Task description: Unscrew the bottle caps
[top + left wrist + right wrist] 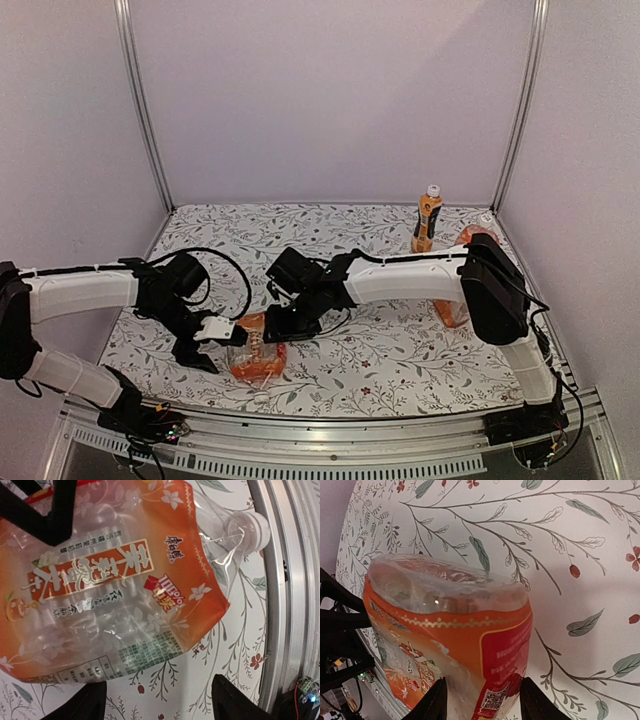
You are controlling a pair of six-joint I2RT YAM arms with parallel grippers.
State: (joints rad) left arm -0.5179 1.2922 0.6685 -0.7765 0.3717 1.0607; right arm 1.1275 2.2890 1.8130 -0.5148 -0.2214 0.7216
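Note:
A squat clear bottle (258,362) with an orange label lies on its side on the floral table near the front edge. Its white cap (252,530) points toward the front rail. My right gripper (480,692) is shut on this bottle (445,630) at its base end, one finger on each side of the body. My left gripper (157,692) hovers open beside the bottle (110,590), with only tablecloth between its fingers. In the top view the left gripper (218,340) is at the bottle's left and the right gripper (268,322) just behind it.
A taller slim bottle (428,218) with a white cap (433,189) stands upright at the back right. Two more orange bottles (452,312) lie partly hidden behind the right arm. The metal front rail (287,605) runs right next to the lying bottle's cap.

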